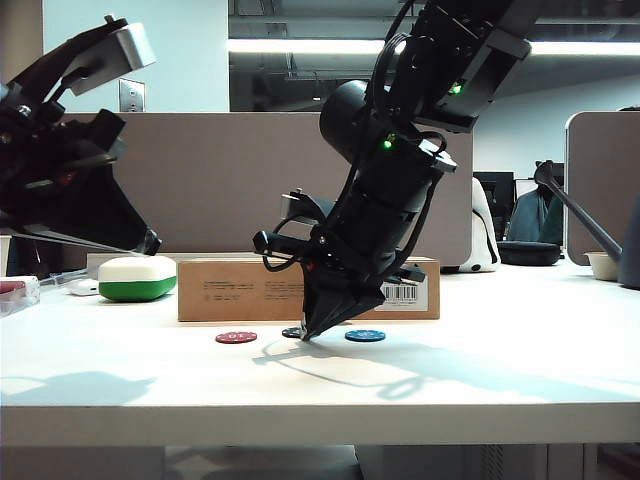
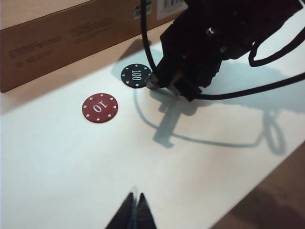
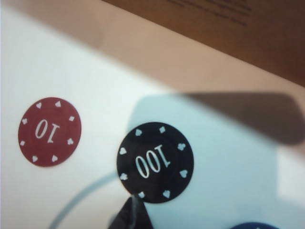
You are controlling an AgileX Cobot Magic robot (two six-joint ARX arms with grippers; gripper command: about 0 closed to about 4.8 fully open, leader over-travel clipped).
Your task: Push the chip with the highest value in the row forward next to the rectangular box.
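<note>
The black chip [image 3: 155,162] marked 100 lies on the white table between the red chip [image 3: 49,131] marked 10 and the blue chip [image 3: 250,225], which shows only at the frame edge. In the exterior view the black chip [image 1: 292,332] sits slightly nearer the rectangular box [image 1: 310,288] than the red chip [image 1: 236,337] and the blue chip [image 1: 365,336]. My right gripper [image 3: 135,202] is shut, its tip down on the table against the black chip's near edge. My left gripper [image 2: 135,196] is shut and empty, held high at the left [image 1: 150,243].
A white-and-green rounded case [image 1: 137,278] stands left of the box. The right arm's black cable [image 2: 143,43] hangs over the table near the chips. Bare white table [image 1: 480,370] spreads in front of the row and to the right.
</note>
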